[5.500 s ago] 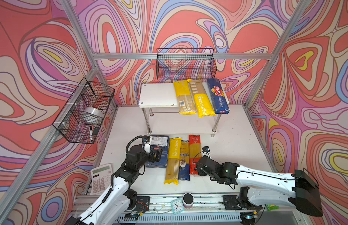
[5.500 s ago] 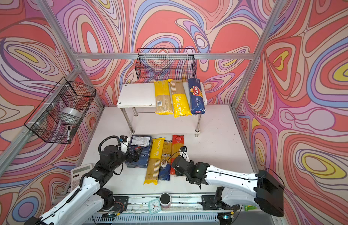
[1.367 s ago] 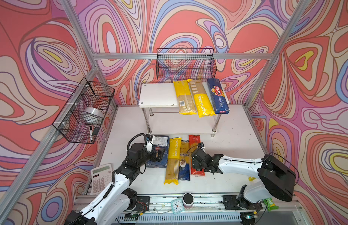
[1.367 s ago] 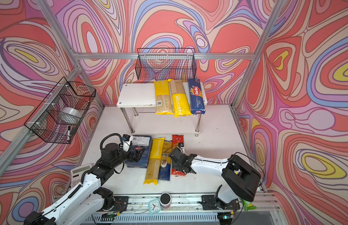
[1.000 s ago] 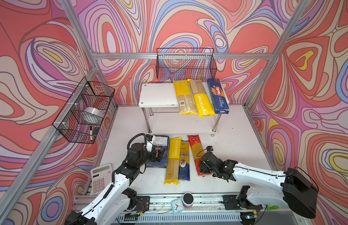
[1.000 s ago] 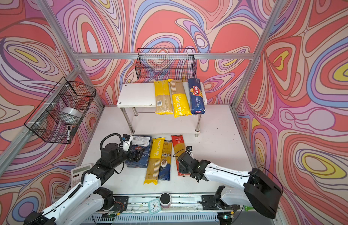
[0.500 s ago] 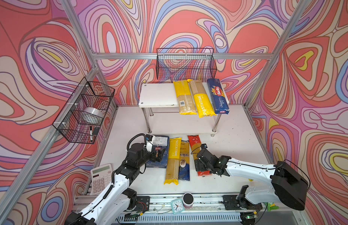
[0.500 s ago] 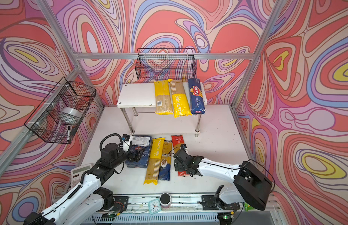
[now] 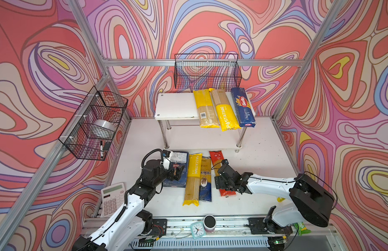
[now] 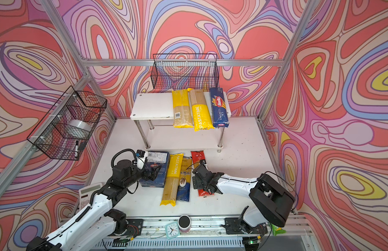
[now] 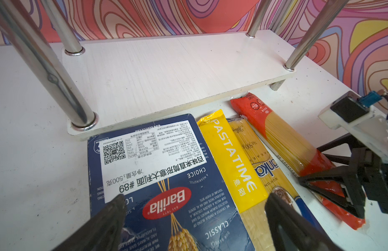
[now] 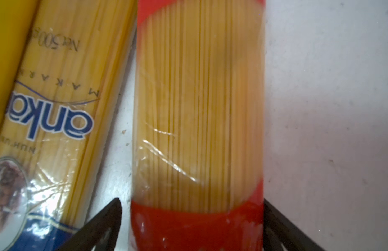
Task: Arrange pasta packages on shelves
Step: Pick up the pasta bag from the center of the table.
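Both left gripper (image 11: 195, 196) and right gripper (image 12: 192, 203) had fingers apart; the right had just widened astride the ungrasped red bag (image 12: 197, 97).

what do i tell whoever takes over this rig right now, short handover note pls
Left hand: open, poised over the wide Barilla box, not gripping.
Right hand: open, jaws straddling the red bag, not yet closed.
Done: two yellow bags and the slim Barilla box lie on the rack's top board.
Left: the wide box, a yellow PASTATIME bag, the dark blue bag and the red bag lie on the table in front of the rack. The lower board holds nothing.
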Available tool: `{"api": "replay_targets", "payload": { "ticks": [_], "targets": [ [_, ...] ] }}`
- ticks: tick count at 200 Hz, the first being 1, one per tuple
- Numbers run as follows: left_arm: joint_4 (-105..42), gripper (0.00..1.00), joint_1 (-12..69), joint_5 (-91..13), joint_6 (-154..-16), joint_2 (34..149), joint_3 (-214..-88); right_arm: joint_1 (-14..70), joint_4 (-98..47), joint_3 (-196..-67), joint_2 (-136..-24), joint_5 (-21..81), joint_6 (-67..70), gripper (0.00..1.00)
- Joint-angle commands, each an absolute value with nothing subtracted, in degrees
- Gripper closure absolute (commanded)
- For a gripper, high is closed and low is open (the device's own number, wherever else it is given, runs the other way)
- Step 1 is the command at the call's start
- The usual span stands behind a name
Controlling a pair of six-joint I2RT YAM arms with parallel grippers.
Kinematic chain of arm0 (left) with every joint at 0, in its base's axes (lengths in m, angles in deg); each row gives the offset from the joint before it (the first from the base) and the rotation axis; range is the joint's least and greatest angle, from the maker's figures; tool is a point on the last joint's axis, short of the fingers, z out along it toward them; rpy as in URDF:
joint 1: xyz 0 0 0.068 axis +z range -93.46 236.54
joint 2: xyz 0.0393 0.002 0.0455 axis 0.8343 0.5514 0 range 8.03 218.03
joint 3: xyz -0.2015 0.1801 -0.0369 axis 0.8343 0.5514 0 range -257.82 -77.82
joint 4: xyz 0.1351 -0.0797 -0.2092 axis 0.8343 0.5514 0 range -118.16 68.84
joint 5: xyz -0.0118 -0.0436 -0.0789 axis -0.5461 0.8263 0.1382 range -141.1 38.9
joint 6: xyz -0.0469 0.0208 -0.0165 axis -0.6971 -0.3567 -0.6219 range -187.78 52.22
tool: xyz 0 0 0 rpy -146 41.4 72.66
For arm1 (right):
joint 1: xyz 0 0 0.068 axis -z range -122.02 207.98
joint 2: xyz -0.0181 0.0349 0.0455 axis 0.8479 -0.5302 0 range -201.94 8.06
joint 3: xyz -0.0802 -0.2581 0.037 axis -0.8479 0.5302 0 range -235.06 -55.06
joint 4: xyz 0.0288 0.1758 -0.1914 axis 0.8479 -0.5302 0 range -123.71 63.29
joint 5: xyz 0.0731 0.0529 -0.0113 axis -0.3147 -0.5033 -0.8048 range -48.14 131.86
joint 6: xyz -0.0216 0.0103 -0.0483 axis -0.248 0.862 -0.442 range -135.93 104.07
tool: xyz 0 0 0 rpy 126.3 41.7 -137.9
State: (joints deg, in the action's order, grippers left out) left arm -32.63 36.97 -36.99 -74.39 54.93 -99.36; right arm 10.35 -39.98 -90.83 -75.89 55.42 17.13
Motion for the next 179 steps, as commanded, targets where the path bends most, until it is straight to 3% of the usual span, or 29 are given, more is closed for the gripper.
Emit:
{"api": "replay_targets", "payload": {
  "ticks": [1, 67, 103, 179],
  "targets": [
    [-32.4, 0.0, 36.8, -36.6, -73.8, 54.2, -99.2, 10.6, -38.4, -89.9, -78.1, 54.4, 17.5, 0.02],
    [-32.4, 0.0, 36.7, -36.7, -73.8, 54.4, -99.3, 10.6, -33.7, -87.8, -80.9, 51.8, 19.9, 0.02],
    [-32.4, 0.0, 36.7, -36.7, -73.8, 54.3, -99.2, 10.6, -36.7, -88.0, -81.7, 55.6, 23.0, 0.02],
    [-32.4, 0.0, 36.7, -36.7, -73.8, 54.3, -99.2, 10.6, -34.5, -84.1, -79.2, 56.2, 26.0, 0.11]
  ]
}}
